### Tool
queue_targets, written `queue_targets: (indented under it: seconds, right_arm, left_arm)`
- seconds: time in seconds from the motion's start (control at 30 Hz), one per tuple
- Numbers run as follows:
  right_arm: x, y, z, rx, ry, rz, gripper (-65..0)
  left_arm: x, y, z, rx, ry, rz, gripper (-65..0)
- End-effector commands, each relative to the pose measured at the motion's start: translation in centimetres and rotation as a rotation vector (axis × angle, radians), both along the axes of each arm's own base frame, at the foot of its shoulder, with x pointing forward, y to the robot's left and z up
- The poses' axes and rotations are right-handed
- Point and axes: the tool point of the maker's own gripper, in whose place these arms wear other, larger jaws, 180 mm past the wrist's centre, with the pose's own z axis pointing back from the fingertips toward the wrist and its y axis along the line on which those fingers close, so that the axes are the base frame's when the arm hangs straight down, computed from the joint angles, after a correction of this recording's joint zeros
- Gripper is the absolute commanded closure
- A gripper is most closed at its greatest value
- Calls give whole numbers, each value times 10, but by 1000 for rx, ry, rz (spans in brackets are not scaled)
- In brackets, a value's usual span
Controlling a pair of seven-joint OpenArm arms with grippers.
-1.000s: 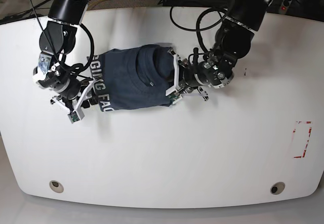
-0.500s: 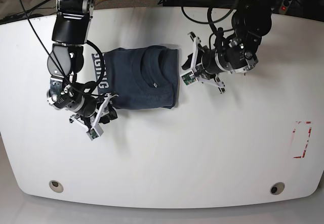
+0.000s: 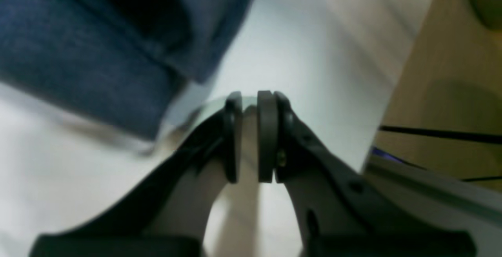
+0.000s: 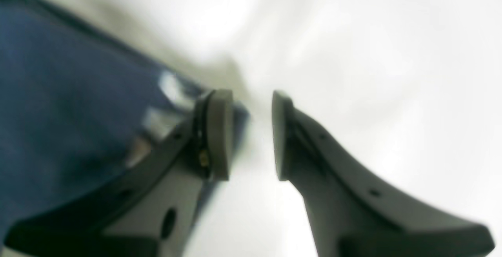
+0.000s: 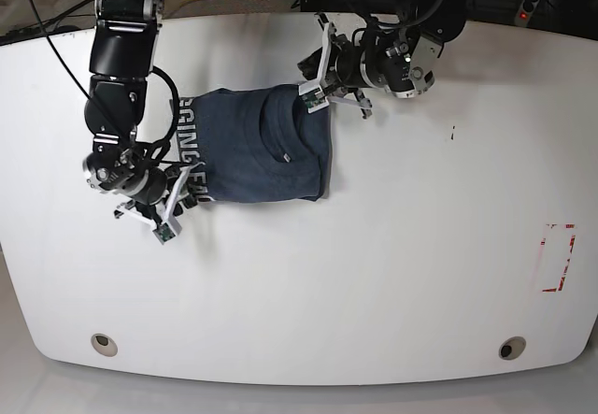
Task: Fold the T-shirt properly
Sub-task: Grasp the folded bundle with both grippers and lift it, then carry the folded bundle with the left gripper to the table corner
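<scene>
White worktop [image 5: 374,274] fills the frame, T-shirt [image 5: 252,148] upper left. Left claw [image 3: 250,137] nearly pressed together, empty; right claw [image 4: 247,135] spread.

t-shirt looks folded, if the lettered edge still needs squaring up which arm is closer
The right. Its open right gripper sits beside the lettered edge of the T-shirt. The left gripper, nearly shut and empty, is off the opposite corner.
</scene>
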Motion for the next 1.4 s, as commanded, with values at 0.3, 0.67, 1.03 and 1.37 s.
queue_targets:
  seconds: [0.3,0.67,1.03,1.37]
  right_arm:
    - [-60,20,-10,-7,6,45,-154]
    - [-114,112,2,70,65,114,-154]
    - [-143,219,14,173,104,340,-154]
    - [-132,198,34,130,39,299,-154]
  left_arm:
    - [100,35,38,44,-179,166,-56]
    - [154,122,80,125,-329,337,-56]
    - [155,177,126,222,-434,470,-124]
    - [142,125,110,39,-306,611,-264]
